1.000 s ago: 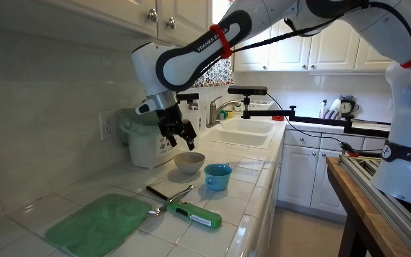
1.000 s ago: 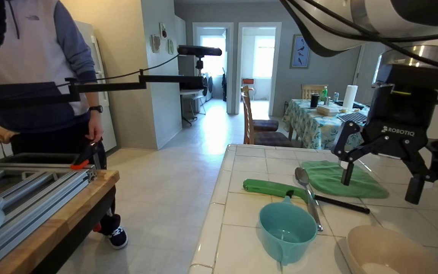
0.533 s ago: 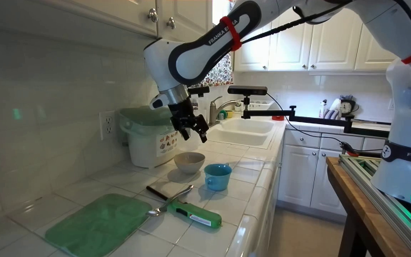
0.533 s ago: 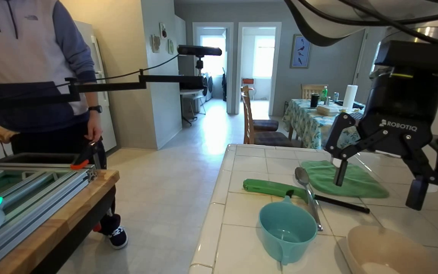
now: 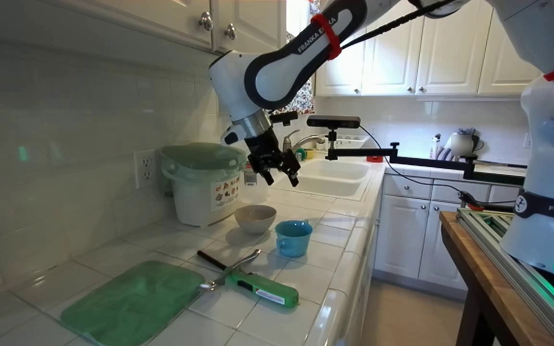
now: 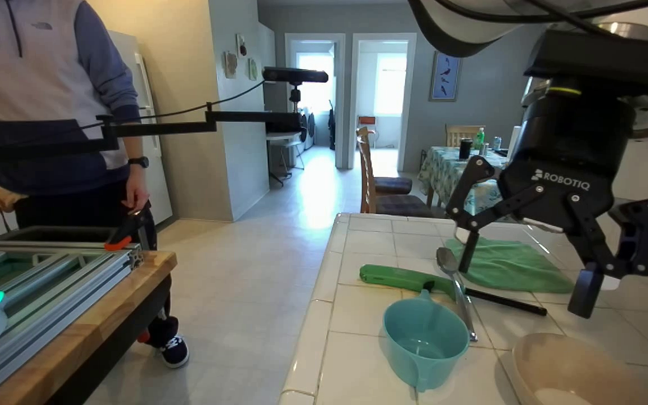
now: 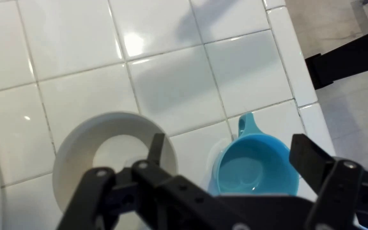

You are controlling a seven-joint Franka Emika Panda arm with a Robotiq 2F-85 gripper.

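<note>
My gripper is open and empty, above the white tiled counter, and tilted. It also shows open in an exterior view. In the wrist view its fingers appear on either side of a blue cup but are well above it. The cup stands upright in both exterior views. A beige bowl stands beside the cup; in the wrist view the left finger overlaps the bowl. A green lighter, a metal spoon lying across it and a green cloth lie nearby.
A white bin with a green lid stands by the tiled wall behind the bowl. A double sink with a faucet lies beyond. A camera on a black bar juts from the robot's wooden table. A person stands behind it.
The arm and open gripper have moved toward the sink and slightly up. The light on the robot's base has turned green. The cup, bowl, lighter, spoon and cloth have not moved.
</note>
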